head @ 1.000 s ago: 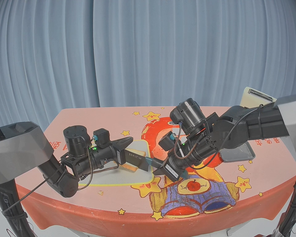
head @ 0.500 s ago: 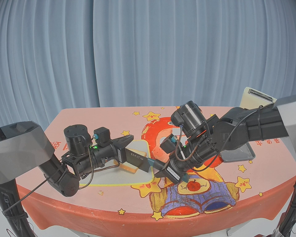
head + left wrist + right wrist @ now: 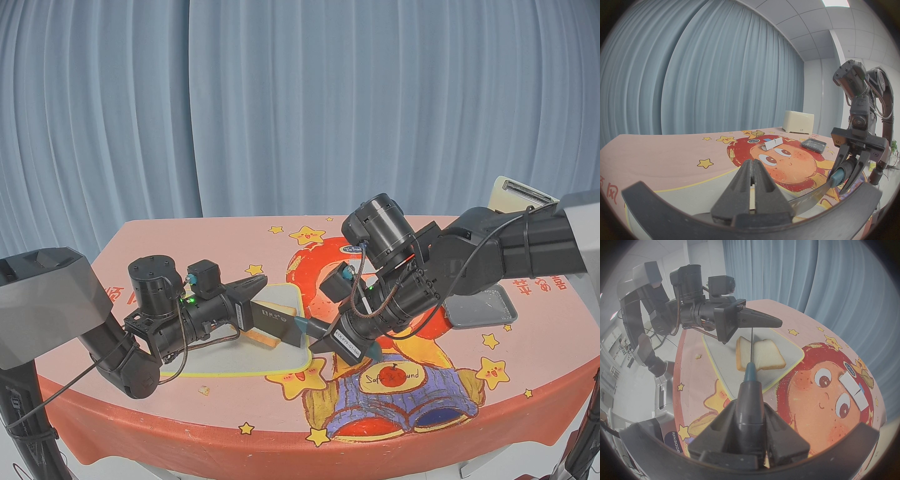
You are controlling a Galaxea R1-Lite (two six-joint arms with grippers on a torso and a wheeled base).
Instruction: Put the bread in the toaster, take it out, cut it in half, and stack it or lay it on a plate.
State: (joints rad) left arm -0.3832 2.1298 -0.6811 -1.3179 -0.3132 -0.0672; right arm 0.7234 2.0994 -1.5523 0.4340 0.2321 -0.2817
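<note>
Bread (image 3: 761,354): pale slice w/ tan crust, flat on right half of the cutting board (image 3: 250,361); board's near part is bare. Right gripper (image 3: 750,404) clamps the knife (image 3: 750,372), blade across slice middle. Left gripper (image 3: 753,170) is above the board, fingers pressed together, holding nothing.

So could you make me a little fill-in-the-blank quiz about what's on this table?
1. The right gripper grips a ___.
2. Its blade crosses a slice of ___, which lies on the cutting board.
3. The cream ___ stands at the far right corner of the table.
4. The left gripper is ___.
Missing words: knife, bread, toaster, shut.
</note>
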